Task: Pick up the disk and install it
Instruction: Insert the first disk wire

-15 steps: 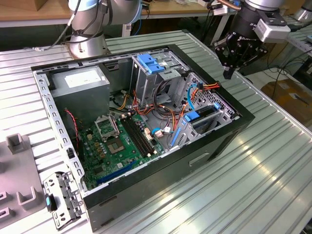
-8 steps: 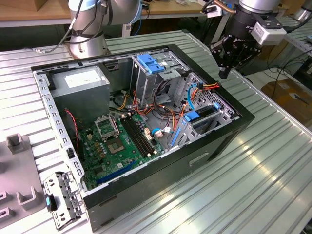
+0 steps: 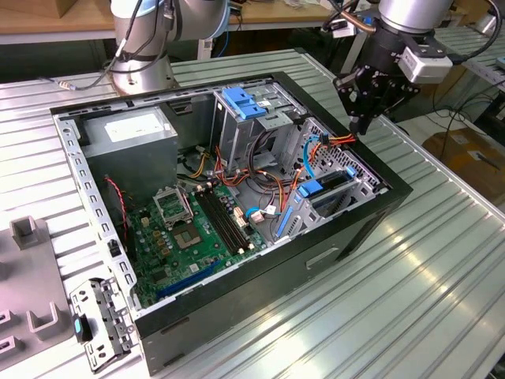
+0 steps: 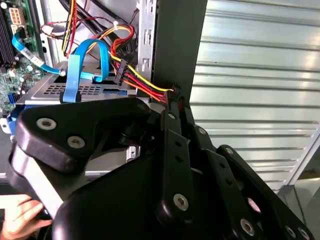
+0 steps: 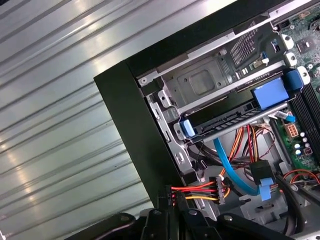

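Observation:
The disk (image 3: 330, 186) sits in the lower drive bay at the open computer case's (image 3: 359, 229) corner, on the exterior view's right. Its blue carrier tabs and dark edge face the case's inside, as the first wrist view shows of the disk (image 5: 225, 120). My gripper (image 3: 357, 126) hovers just above that corner of the case. Its black fingers are shut on the red, yellow and orange power cable (image 5: 197, 192), which ends in a black connector (image 5: 217, 186). In the second wrist view the gripper (image 4: 173, 98) pinches the same wires over the bay.
A blue data cable (image 4: 82, 60) loops over the drive cage. The motherboard (image 3: 197, 229), the grey power-supply box (image 3: 130, 130) and an upper cage with a blue latch (image 3: 245, 103) fill the case. A loose bracket (image 3: 99, 324) lies on the table. A person's hand (image 4: 20, 215) is close by.

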### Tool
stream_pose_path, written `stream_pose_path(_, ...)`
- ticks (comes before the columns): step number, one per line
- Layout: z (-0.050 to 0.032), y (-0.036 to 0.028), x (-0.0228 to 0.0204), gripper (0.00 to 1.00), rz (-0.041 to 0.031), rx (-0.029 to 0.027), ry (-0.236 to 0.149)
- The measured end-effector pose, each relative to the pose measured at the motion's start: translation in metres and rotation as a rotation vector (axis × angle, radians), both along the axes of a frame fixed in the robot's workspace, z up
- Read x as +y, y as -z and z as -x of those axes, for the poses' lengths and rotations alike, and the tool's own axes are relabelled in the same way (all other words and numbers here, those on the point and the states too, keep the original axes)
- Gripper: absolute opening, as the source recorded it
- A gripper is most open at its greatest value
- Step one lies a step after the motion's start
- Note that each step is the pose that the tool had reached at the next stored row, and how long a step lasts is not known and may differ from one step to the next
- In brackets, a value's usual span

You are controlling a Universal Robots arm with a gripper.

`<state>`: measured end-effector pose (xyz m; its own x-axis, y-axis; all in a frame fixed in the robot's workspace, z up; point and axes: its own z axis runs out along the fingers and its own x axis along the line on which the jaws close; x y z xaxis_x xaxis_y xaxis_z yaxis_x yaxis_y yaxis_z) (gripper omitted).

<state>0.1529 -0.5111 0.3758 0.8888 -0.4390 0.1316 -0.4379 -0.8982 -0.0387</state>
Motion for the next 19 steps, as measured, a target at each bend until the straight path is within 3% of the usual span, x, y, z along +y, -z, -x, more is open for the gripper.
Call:
stream_pose_path(1,0.0,0.0004,0.0,0.25,0.0001,0.0,0.002)
stream_pose_path(10,-0.0002,0.0088,0.0,0.25,0.0017,0.0,0.002)
stream_pose_path(15,-0.0043,0.0098,-0.0001,0.25,0.0062,-0.0007,0.002)
stream_pose_path(17,-0.0049,0.0099,-0.0002,0.24,0.0063,-0.0006,0.002)
stream_pose_path(18,-0.0049,0.01,-0.0003,0.17,0.0063,-0.0006,0.002)
stream_pose_path(19,-0.0049,0.01,-0.0003,0.16,0.0063,-0.0007,0.002)
